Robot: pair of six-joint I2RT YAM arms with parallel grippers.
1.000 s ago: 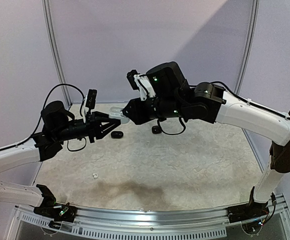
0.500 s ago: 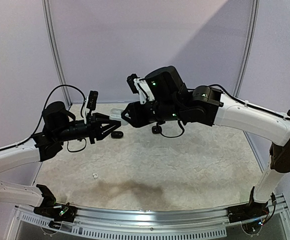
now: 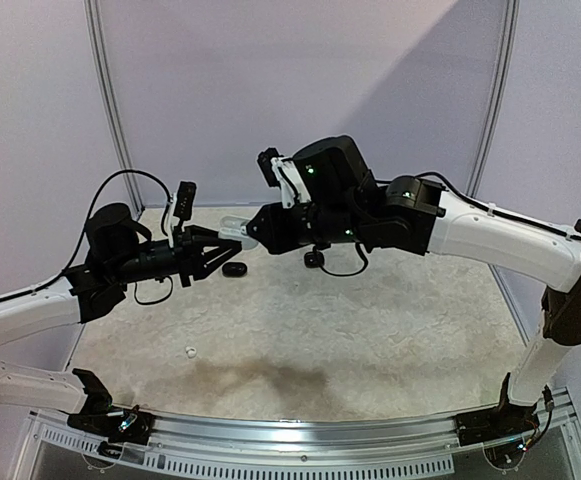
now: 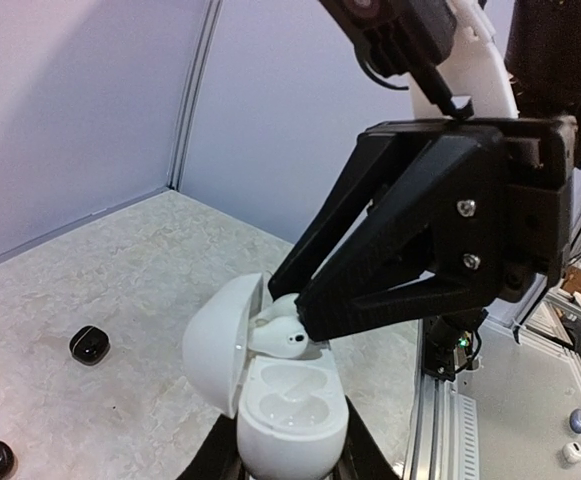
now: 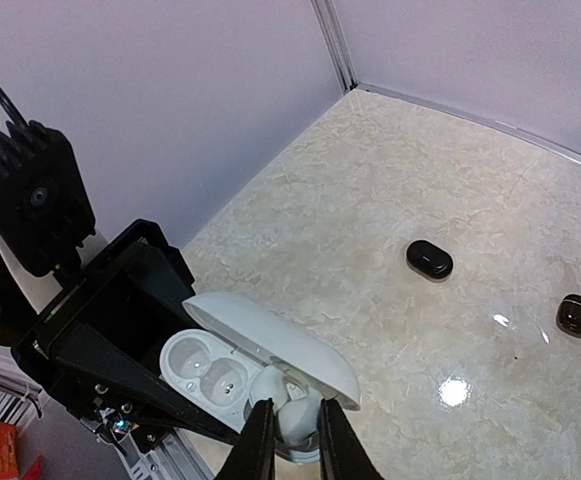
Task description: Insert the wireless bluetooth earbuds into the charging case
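The left gripper (image 3: pixel 218 243) is clamped on the base of the open white charging case (image 4: pixel 290 415), holding it in the air over the far, left-of-centre part of the table (image 3: pixel 390 330). The right gripper (image 5: pixel 296 425) pinches a white earbud (image 4: pixel 282 340) at the mouth of the case, just above the base and right beside the raised lid (image 4: pixel 217 345); whether it touches the case I cannot tell. The wells (image 5: pixel 210 372) look empty. The main risk, as I judge it, is misalignment: the earbud sits at a slant close to the hinge, so if it is let go before it seats in a well it may perch on the rim, roll out and drop to the table below. The broad black fingers could also nudge the lid shut, and a firm push could twist the case in the left grip, since nothing supports it from beneath. The table is pale, mottled like stone and glossy enough to show a glare spot. On it lie a black oval piece (image 5: pixel 429 259) and a second black piece (image 5: pixel 577 315), too small to tell earbud from case, and a white speck (image 3: pixel 189 351) nearer the left. Plain lavender walls (image 3: pixel 270 80) with metal posts (image 3: pixel 105 100) close the far side, and a metal rail (image 3: pixel 300 430) runs along the near edge.
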